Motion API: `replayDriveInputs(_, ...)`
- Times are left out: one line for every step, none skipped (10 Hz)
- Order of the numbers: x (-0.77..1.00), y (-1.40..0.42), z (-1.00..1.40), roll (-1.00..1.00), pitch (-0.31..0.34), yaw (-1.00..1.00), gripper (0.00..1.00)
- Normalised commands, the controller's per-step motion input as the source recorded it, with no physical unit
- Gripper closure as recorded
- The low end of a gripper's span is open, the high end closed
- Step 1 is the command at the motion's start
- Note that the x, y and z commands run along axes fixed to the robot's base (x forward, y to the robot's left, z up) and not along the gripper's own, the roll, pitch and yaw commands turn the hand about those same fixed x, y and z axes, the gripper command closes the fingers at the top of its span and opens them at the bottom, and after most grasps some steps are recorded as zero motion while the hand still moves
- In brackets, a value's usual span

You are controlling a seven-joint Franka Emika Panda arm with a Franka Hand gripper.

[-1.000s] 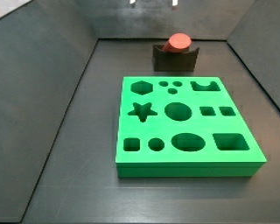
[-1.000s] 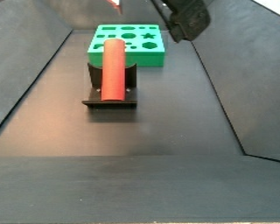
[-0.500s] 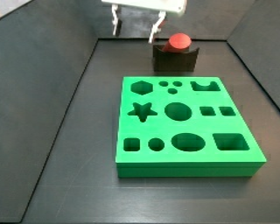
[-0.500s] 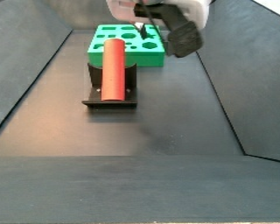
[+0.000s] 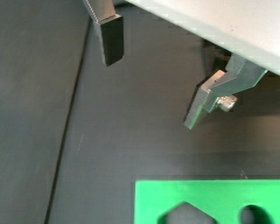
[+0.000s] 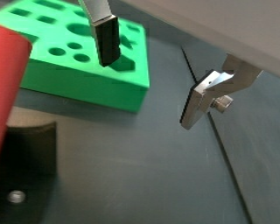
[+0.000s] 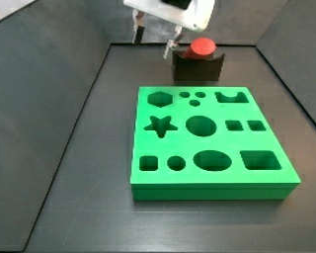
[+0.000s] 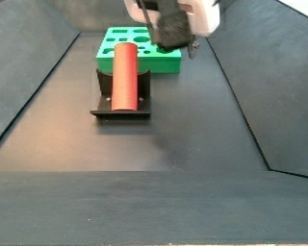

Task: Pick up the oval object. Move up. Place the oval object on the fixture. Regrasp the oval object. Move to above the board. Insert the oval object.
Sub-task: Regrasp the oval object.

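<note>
- Jaws gape empty; the gripper (image 7: 164, 35) has dropped beside the fixture (image 7: 197, 67) since a second ago.
- Oval object (image 8: 123, 75) lies there, so regrasping looks next.

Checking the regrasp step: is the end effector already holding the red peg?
No: in a wrist view the end effector is open and empty, while the red peg lies on the fixture.

In a wrist view the gripper (image 5: 154, 74) hangs with fingers (image 5: 111, 39) spread, nothing between them, over dark floor; the board (image 5: 213, 203) lies beyond the fingertips.
</note>
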Motion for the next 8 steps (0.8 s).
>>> replayDriveInputs(-0.01, -0.01, -0.02, 0.69, -0.26, -1.0, 0.0)
replayDriveInputs(-0.02, -0.02, -0.01, 0.68, -0.287, -1.0, 0.0)
replayDriveInputs(-0.03, -0.01, -0.01, 0.67, -0.298, -1.0, 0.0)
replayDriveInputs(-0.03, -0.01, -0.01, 0.66, -0.313, -1.0, 0.0)
replayDriveInputs(-0.03, -0.01, -0.01, 0.64, -0.318, -1.0, 0.0)
replayDriveInputs(-0.04, -0.01, -0.01, 0.63, -0.315, -1.0, 0.0)
replayDriveInputs(-0.03, -0.01, -0.01, 0.62, -0.309, -1.0, 0.0)
replayDriveInputs(-0.03, -0.01, -0.02, 0.59, -0.273, -1.0, 0.0)
